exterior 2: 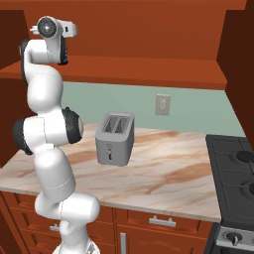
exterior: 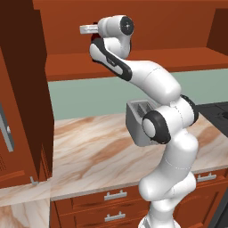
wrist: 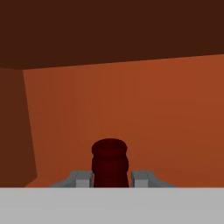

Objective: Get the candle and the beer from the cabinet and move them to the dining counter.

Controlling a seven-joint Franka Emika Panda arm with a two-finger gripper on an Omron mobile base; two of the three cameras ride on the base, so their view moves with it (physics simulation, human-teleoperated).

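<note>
Inside the open cabinet (wrist: 131,109), the gripper (wrist: 110,178) is clenched around the dark neck of the beer (wrist: 110,162). Below the cabinet, a grey toaster (exterior 2: 115,139) stands on the marbled surface (exterior 2: 168,173).

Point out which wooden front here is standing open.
The wall cabinet door at the left, with the grey bar handle, is swung out toward the camera. The drawers under the counter all sit flush and shut.
</note>
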